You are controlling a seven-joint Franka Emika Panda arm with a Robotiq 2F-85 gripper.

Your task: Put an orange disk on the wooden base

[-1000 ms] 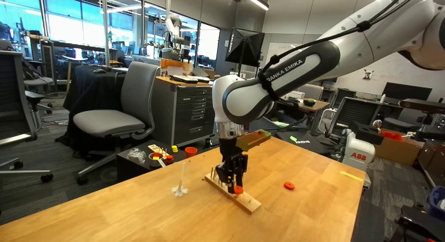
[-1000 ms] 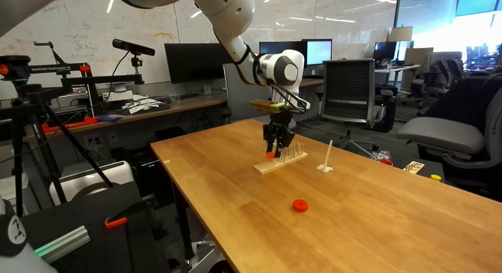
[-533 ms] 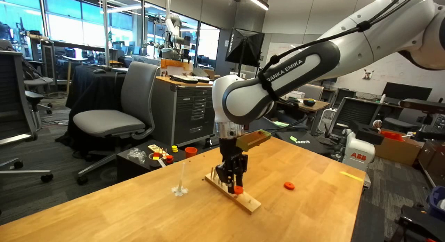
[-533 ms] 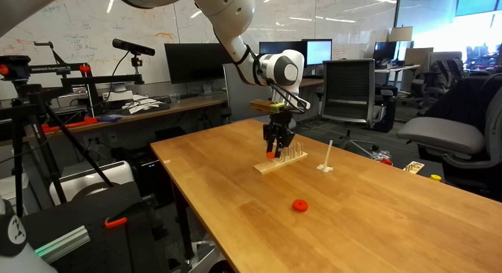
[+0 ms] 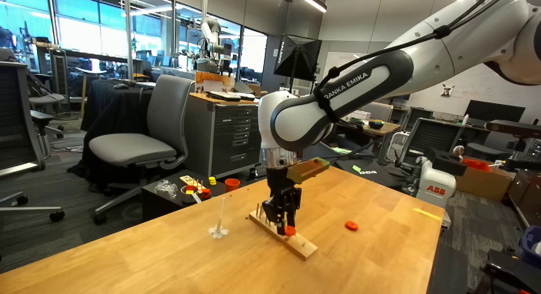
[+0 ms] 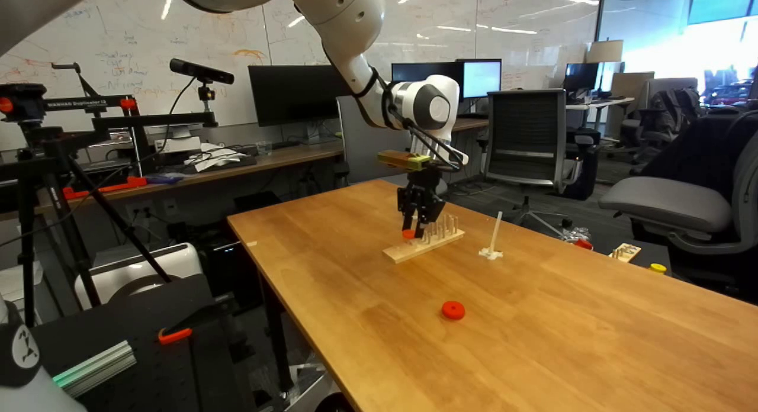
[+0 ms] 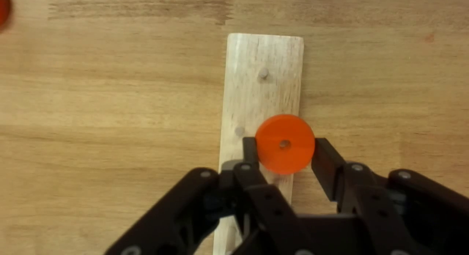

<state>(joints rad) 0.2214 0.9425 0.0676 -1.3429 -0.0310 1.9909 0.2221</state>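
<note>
Bench (image 5: 359, 260), robot arm (image 5: 359, 85), wooden base (image 7: 263, 101), and a claw (image 7: 285, 145) with an orange disk (image 7: 285, 126) in its grip

The bench's light brown top spreads wide below the arm, which is white and grey, its last section pointing downward. The wooden base lies flat on the bench, a long narrow strip. Over it the claw is clenched on the orange disk, a black finger (image 7: 328, 163) at either side. A whitish post (image 6: 494, 237) stands apart from the base. The held disk is over the base, reaching past one long edge in the wrist view; whether it touches the wood I cannot tell. A second orange disk (image 6: 453, 310) lies flat on the bench, well apart from the base. Smallest are the pegs (image 7: 263, 73), one just beside the held disk.
</note>
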